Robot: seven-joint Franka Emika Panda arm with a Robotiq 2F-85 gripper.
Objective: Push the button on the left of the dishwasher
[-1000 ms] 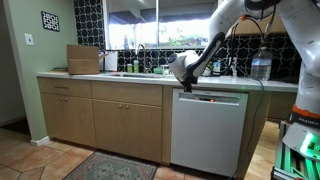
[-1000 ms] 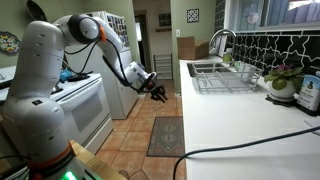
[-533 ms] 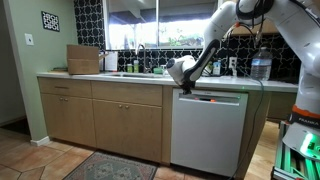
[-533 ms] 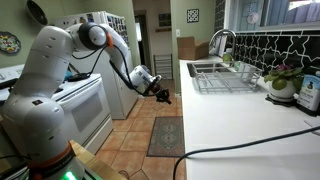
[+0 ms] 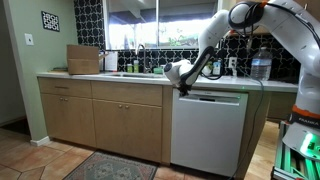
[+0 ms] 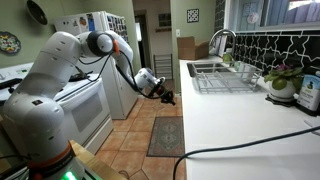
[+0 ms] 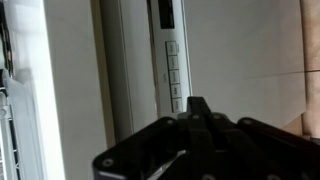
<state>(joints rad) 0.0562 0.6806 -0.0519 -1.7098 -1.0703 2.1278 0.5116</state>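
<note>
**Silver-white front, light grey strip: jaws at its left end**

Silver-white and flat, the dishwasher (image 5: 210, 135) fills the lower right of centre in an exterior view. It sits under the bench (image 5: 90, 76) edge, just right of the tan cabinets (image 5: 105, 120). Its light grey strip (image 5: 215, 98) runs along the top edge, with its long axis level in that view.

In the wrist view the same strip stands upright in the frame. A row of small square buttons (image 7: 172, 75) climbs it toward a display (image 7: 165, 12) at the top.

The jaws enter from the bottom centre of the wrist view and look pressed together into a single blunt tip. The lowest visible button lies just left of that tip, with the rest of the row above it. Any button lower down would be hidden behind the jaws.

Judging from the exterior view, the jaws sit at the strip's left end, so the bottom of the wrist frame is the dishwasher's left side. The wanted button is therefore probably the one nearest the tip, or one hidden behind it.

I cannot tell whether the tip touches the strip or hangs just off it. The coming move likely needs a small shift across to the row, then a push straight into the panel.

The arm (image 6: 120, 60) reaches across from the upper right of the frame. A rug (image 5: 100, 168) lies on the tiled floor, well apart from the action.
</note>
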